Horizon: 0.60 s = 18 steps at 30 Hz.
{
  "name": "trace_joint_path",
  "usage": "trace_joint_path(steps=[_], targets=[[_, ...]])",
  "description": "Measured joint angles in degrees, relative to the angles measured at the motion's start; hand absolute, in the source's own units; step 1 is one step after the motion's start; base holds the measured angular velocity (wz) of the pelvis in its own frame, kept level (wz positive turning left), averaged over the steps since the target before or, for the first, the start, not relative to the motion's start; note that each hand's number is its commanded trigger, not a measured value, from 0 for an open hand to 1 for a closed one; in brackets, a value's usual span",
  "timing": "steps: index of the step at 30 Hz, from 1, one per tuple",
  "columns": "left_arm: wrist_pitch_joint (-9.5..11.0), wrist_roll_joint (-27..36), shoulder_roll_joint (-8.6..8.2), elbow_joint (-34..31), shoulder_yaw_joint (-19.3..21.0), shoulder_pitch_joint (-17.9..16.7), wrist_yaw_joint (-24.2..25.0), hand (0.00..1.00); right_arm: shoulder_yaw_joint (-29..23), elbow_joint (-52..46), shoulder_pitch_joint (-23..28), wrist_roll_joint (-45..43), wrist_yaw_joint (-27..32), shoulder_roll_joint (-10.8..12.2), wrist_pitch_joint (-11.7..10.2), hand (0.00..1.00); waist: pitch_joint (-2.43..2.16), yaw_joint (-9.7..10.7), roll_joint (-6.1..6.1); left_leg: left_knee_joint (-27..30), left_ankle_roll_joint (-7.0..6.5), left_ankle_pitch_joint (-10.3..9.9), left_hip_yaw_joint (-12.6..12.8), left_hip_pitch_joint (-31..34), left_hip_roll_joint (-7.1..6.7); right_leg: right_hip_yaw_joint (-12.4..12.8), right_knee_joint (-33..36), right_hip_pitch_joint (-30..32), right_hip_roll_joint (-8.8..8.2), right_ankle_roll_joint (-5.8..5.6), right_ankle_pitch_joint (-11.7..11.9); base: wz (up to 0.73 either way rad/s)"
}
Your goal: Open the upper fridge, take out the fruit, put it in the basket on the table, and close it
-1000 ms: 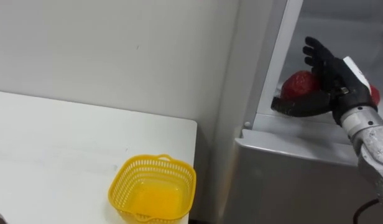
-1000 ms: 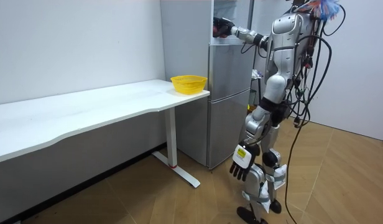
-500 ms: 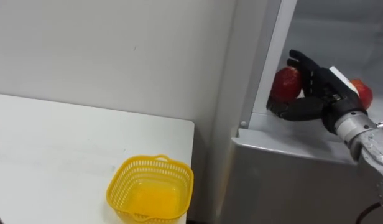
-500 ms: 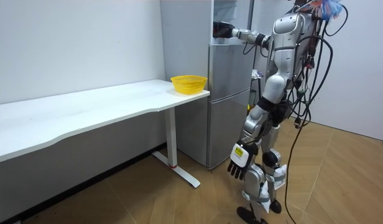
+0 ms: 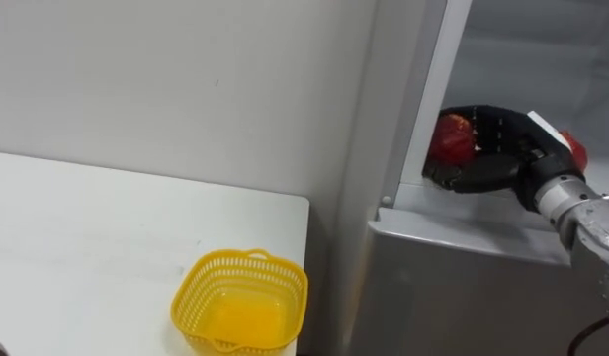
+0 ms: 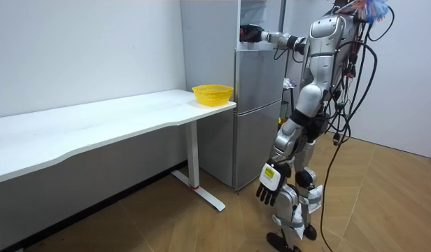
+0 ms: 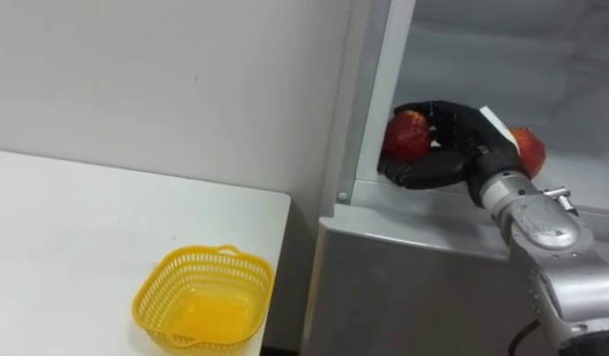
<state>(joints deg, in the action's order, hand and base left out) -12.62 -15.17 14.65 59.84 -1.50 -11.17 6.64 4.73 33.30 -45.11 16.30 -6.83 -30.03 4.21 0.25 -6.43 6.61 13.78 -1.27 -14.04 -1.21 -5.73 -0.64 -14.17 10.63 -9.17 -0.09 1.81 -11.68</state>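
Two red fruits are in the upper fridge point(image 5: 527, 54), and the change concerns the one near its left edge. One second ago the right hand point(image 5: 502, 148) stood open behind this red fruit point(image 5: 450, 140), with straight fingers pointing up. Half a second ago the fingers were beginning to bend around it. Now the fingers point(image 5: 484, 119) are curled over the top of the fruit and the thumb lies below it, so the hand is closed on the fruit. The fruit is at the front of the shelf, just inside the door frame. I cannot tell whether it rests on the shelf or is already lifted a little. The other red fruit point(image 5: 576, 150) is behind the wrist, partly hidden, and looks untouched.

In my judgement the grasp is now made, and what remains is to draw the fruit out of the fridge without losing it. The yellow basket point(image 5: 247, 255) stands empty on the white worktop point(image 5: 87, 218), near the corner beside the fridge, and it seems a likely place for the fruit.

In the room view the robot stands in front of the fridge with the right arm raised into it. The left hand point(image 6: 270, 185) hangs beside the leg with relaxed fingers, as before.
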Motion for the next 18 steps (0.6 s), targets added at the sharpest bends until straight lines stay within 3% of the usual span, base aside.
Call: trace_joint_path(steps=[10, 12, 18], targets=[[0.0, 0.0, -0.06, 0.0, -1.1, 0.7, -2.3, 0.0, 1.4, -0.5, 0.1, -1.0, 2.0, 0.3, 0.2, 1.0, -0.06, -0.1, 0.07, 0.0, 0.0, 0.0, 0.3, -0.8, 0.0, -0.1, 0.0, -0.5, -0.07, 0.0, 0.0, -0.01], [0.1, -0.1, -0.06, 0.0, -1.0, 0.9, -2.3, 0.0, 1.4, -0.6, 0.3, -1.1, 2.2, 0.3, 0.2, 1.0, -0.33, -0.1, 0.44, 0.0, 0.0, 0.0, 0.3, -0.8, 0.0, -0.2, 0.0, -0.6, -0.11, 0.0, 0.0, 0.0], [0.5, 0.6, -0.17, 0.0, -1.0, 0.0, -2.5, 0.0, 1.4, -3.0, 1.5, -0.4, 4.1, 0.5, 0.9, 1.0, -0.44, -0.3, 0.58, 0.0, 0.0, 0.0, 0.7, -1.6, 0.02, 0.2, 0.0, -0.8, -0.41, 0.0, 0.0, -0.03]])
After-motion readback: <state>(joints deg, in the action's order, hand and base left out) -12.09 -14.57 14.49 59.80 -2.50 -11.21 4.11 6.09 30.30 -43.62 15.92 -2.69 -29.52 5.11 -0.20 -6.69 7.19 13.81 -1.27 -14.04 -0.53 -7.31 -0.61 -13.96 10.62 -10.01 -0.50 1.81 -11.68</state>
